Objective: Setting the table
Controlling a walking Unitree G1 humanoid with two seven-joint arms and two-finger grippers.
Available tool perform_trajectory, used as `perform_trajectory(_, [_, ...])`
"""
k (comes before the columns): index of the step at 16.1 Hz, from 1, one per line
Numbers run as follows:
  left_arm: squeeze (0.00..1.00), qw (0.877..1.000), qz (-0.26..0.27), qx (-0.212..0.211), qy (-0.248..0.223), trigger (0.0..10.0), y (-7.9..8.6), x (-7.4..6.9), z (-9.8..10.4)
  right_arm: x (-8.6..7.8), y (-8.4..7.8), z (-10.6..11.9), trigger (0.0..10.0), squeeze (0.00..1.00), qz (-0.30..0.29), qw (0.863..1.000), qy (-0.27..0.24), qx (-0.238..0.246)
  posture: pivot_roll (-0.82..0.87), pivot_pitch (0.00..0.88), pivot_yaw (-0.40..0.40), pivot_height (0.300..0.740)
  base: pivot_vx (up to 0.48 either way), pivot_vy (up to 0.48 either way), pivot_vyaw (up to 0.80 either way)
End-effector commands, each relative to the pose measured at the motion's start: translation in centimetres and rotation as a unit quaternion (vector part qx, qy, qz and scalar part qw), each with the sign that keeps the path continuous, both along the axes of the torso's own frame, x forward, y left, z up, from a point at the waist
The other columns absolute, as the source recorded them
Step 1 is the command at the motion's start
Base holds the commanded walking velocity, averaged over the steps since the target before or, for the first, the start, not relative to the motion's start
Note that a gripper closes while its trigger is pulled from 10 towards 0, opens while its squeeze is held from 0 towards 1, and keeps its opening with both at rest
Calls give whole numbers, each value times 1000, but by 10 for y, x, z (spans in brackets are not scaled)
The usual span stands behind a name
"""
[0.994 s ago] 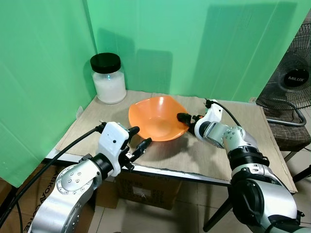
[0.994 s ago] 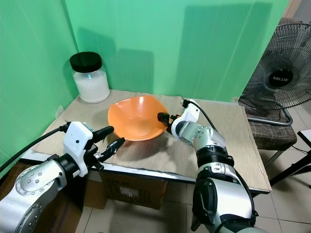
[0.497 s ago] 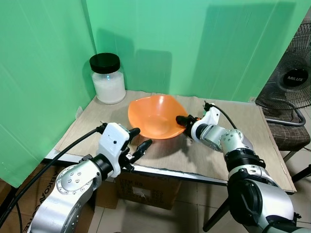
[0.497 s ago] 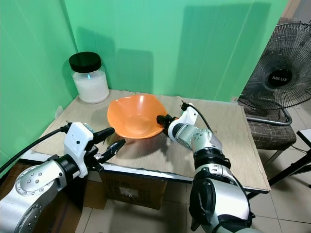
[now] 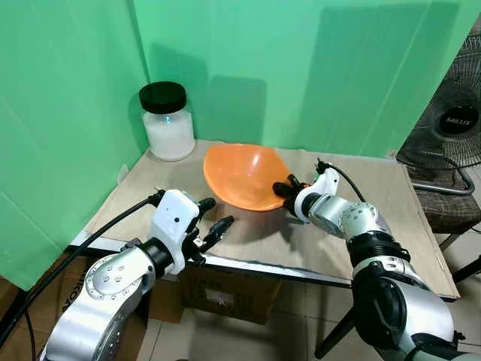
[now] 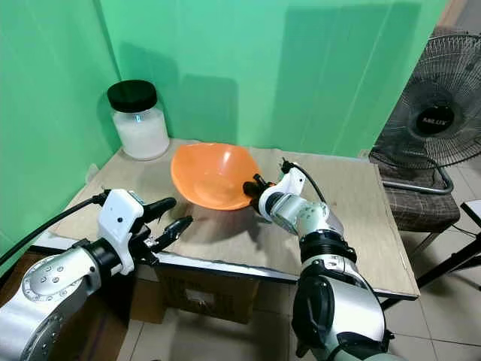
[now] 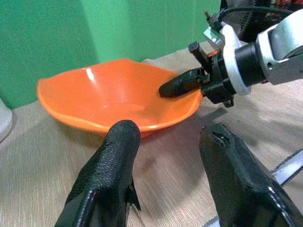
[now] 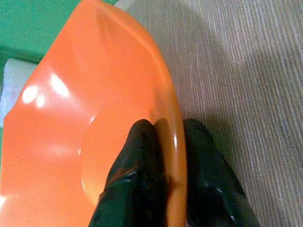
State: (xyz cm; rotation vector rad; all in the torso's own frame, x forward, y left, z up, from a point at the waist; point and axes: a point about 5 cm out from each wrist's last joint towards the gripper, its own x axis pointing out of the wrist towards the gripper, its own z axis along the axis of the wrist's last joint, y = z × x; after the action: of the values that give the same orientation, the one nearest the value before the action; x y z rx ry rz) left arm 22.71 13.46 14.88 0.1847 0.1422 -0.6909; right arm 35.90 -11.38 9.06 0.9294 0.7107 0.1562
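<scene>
Right gripper (image 5: 284,188) pinches rim of shallow orange plastic bowl (image 5: 242,174), tilted above table; left gripper (image 5: 213,215) spread, holding nothing.

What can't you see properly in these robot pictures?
- The underside of the orange bowl, head views: the bowl's own wall hides whether it touches the table.
- What the white stuff in the jar is: too far off.
- The fan, left eye view: cut off by the right edge.
- The right gripper, right wrist view: finger bases cut off by the bottom edge while pinching the rim.
</scene>
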Motion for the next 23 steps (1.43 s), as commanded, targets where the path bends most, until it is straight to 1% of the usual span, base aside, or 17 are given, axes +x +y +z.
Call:
perform_trajectory(1, [0, 1000, 2, 6, -4, 10000, 4, 4, 3, 0, 4, 0, 0, 0, 2, 1000, 7, 11, -52, 0, 17, 740, 0, 0, 0])
perform_trajectory(4, [0, 1000, 4, 15, -13, 10000, 8, 8, 6, 0, 7, 4, 0, 0, 3, 1000, -6, 31, -45, 0, 37, 740, 0, 0, 0])
perform_trajectory(6, [0, 1000, 7, 21, -21, 10000, 12, 12, 8, 2, 7, 9, 0, 0, 0, 999, -18, 42, -44, 0, 53, 740, 0, 0, 0])
perform_trajectory(8, [0, 999, 21, 25, -36, 10000, 17, 20, 13, 4, 5, 21, 0, 0, 3, 997, -50, 53, -44, 0, 73, 740, 0, 0, 0])
perform_trajectory(9, [0, 998, 34, 26, -47, 10000, 19, 24, 17, 4, 0, 31, 0, 0, 3, 996, -79, 51, -43, 0, 79, 740, 0, 0, 0])
perform_trajectory(10, [0, 997, 52, 25, -60, 10000, 24, 29, 21, 4, -5, 44, 0, 0, 5, 993, -116, 31, -42, 0, 81, 740, 0, 0, 0])
perform_trajectory(11, [0, 994, 77, 15, -74, 10000, 26, 32, 26, 0, -17, 62, 0, 0, -4, 983, -181, -15, -42, 0, 79, 740, 0, 0, 0])
perform_trajectory(12, [0, 991, 100, 12, -84, 10000, 29, 33, 27, -8, -24, 78, 0, 0, 6, 969, -238, -65, -43, 0, 74, 740, 0, 0, 0])
perform_trajectory(13, [0, 990, 113, 10, -89, 10000, 28, 32, 26, -17, -30, 92, 0, 0, 14, 951, -285, -117, -44, 0, 74, 740, 0, 0, 0])
perform_trajectory(14, [0, 987, 130, 8, -92, 10000, 29, 32, 27, -27, -33, 107, 10000, 0, 10, 934, -327, -145, -45, 0, 74, 740, 0, 0, 0])
perform_trajectory(15, [0, 985, 147, 4, -93, 10000, 26, 31, 26, -38, -38, 118, 10000, 0, 1, 914, -361, -188, -42, 0, 72, 740, 0, 0, 0])
perform_trajectory(16, [0, 982, 163, 5, -96, 10000, 23, 29, 25, -51, -40, 125, 10000, 0, 6, 894, -388, -225, -33, 0, 68, 740, 0, 0, 0])
perform_trajectory(17, [0, 981, 171, -3, -88, 10000, 19, 28, 23, -62, -40, 129, 10000, 0, 8, 887, -395, -238, -28, 0, 68, 740, 0, 0, 0])
perform_trajectory(18, [0, 979, 183, -15, -92, 10000, 9, 24, 24, -81, -43, 131, 10000, 0, -5, 868, -413, -277, -27, 0, 67, 740, 0, 0, -631])
perform_trajectory(20, [0, 978, 180, -23, -100, 10000, -1, 22, 27, -92, -51, 131, 10000, 0, -35, 856, -411, -311, -39, 0, 78, 740, 0, 0, -763])
perform_trajectory(22, [0, 975, 198, -42, -89, 10000, -9, 21, 21, -102, -56, 127, 10000, 0, -56, 851, -403, -331, -73, 0, 87, 740, 0, 0, -769])
perform_trajectory(23, [0, 973, 208, -42, -88, 10000, -10, 22, 19, -104, -55, 126, 10000, 0, -55, 848, -401, -343, -84, 0, 83, 740, 0, 0, -775])
